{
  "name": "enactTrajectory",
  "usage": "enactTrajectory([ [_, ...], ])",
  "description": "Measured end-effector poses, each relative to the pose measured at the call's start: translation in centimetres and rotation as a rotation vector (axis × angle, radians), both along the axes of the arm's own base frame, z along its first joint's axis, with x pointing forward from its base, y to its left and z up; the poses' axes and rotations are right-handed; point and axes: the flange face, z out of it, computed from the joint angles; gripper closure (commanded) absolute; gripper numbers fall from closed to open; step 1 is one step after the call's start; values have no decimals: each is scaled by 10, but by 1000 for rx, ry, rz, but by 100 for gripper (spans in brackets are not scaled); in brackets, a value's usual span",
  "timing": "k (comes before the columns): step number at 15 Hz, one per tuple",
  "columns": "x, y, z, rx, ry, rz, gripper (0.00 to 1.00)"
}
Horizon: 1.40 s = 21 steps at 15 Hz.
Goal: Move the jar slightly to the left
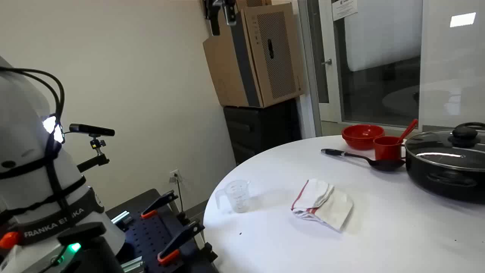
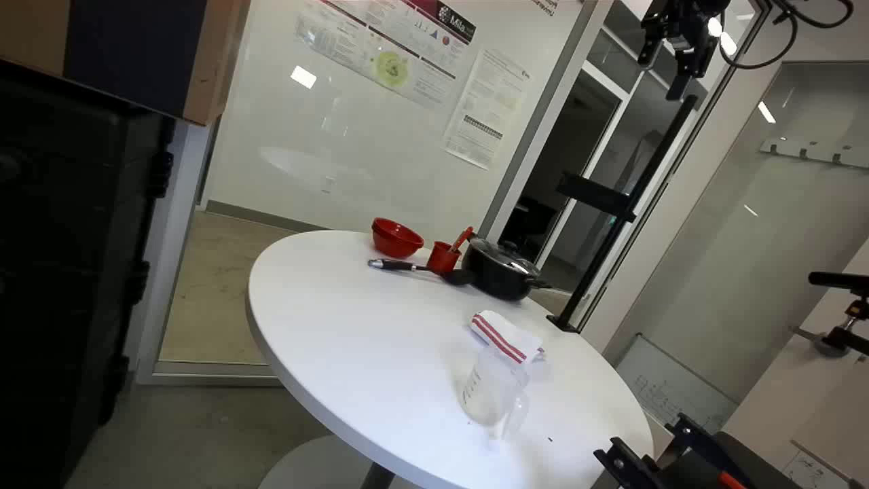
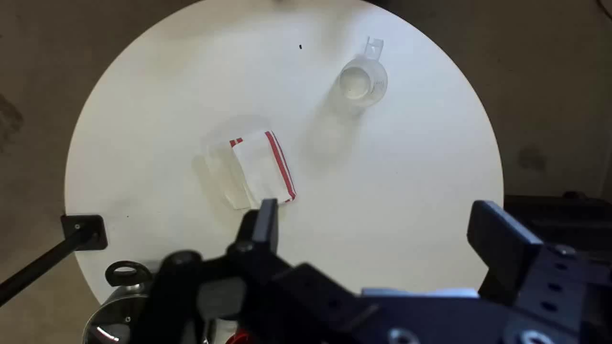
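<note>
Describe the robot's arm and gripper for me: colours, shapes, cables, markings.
The arm is white and rounded, bound with black straps, black cables looping off it. A dark band low on it reads FRANKA EMIKA in pale letters, partly covered. The gripper is blackish, with two blocky fingers and silvery screws.

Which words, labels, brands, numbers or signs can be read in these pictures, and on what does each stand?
"FRANKA E...KA": band on the robot arm, partly covered.
"Mila": poster.
Too small or blurred to read: the poster's other print, the sheet beside it, the white notice, markings on the measuring jug, symbols on the box, writing on the whiteboard, and cut-off print.
</note>
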Motion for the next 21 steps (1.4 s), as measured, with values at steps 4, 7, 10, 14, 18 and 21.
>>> enactTrajectory([
  [4,0,0,0,0,0,0,0],
  [7,0,0,0,0,0,0,0],
  [10,0,0,0,0,0,0,0],
  [14,8,-9,7,-8,-85,-16,0],
  [18,25,-24,22,-19,-264,-43,0],
  [21,26,-25,21,-19,-274,-46,0],
])
